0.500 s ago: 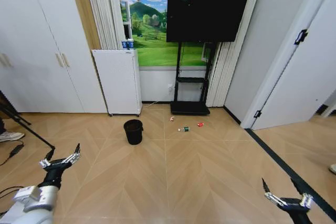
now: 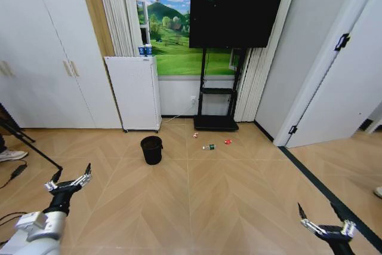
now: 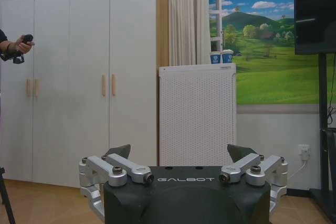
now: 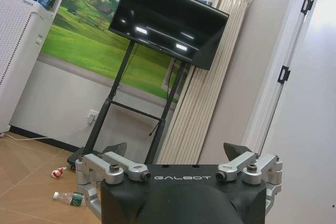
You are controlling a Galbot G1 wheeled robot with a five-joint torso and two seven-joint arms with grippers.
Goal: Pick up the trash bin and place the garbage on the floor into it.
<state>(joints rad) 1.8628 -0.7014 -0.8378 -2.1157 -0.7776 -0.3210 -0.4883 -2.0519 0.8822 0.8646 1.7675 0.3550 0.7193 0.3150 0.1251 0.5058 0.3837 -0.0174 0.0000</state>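
Observation:
The small black trash bin (image 2: 151,149) stands upright on the wooden floor in the head view, well ahead of both arms. To its right lies the garbage: a red-and-white wrapper (image 2: 196,135), a clear bottle with a green label (image 2: 208,147) and a small red lump (image 2: 227,142). The right wrist view also catches the wrapper (image 4: 58,172) and the bottle (image 4: 68,198). My left gripper (image 2: 70,178) hangs open at the lower left, far from the bin. At the lower right my right gripper (image 2: 324,221) is open too. Both hold nothing.
A tall white perforated appliance (image 2: 134,92) stands against the back wall, left of the bin. A black TV on a stand (image 2: 216,123) rises just behind the litter. White cupboards (image 2: 42,58) line the left side, a door (image 2: 340,76) the right. Tripod legs and cables (image 2: 27,147) lie at the left.

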